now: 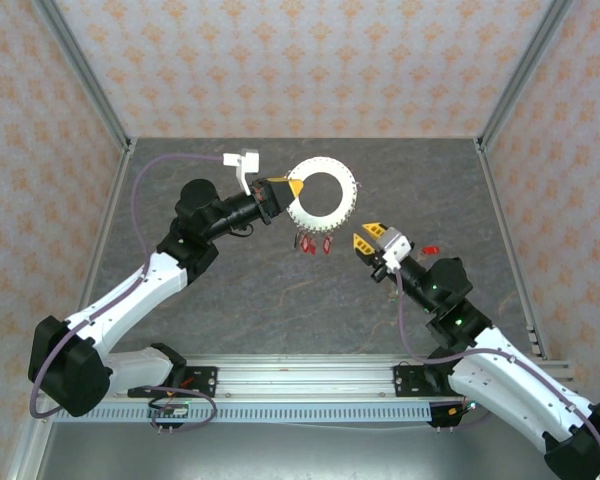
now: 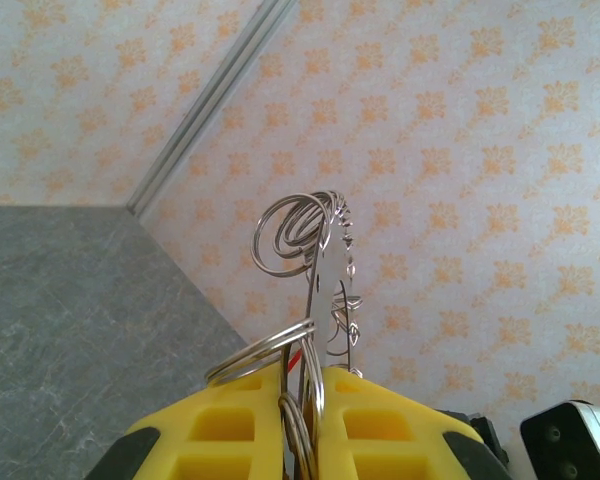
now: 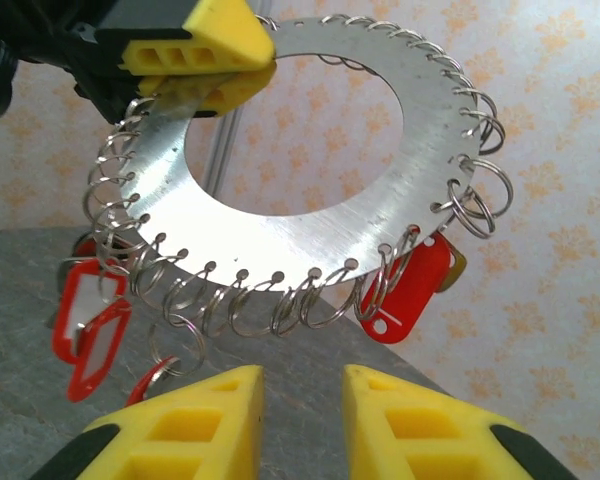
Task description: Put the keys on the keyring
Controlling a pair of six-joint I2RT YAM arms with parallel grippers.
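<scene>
Threading is judged to be under way: the keyring (image 1: 323,221) is held above the table (image 1: 280,300), clamped at its rim by the left gripper (image 1: 288,186), with red keys (image 3: 408,288) hung from its small loops (image 3: 230,305). The right gripper (image 3: 300,420) is poised near it, jaws apart and empty, so the crowded loops and hung keys should probably be reached for next, the loose red key (image 1: 430,248) lying beside that arm being left alone.
</scene>
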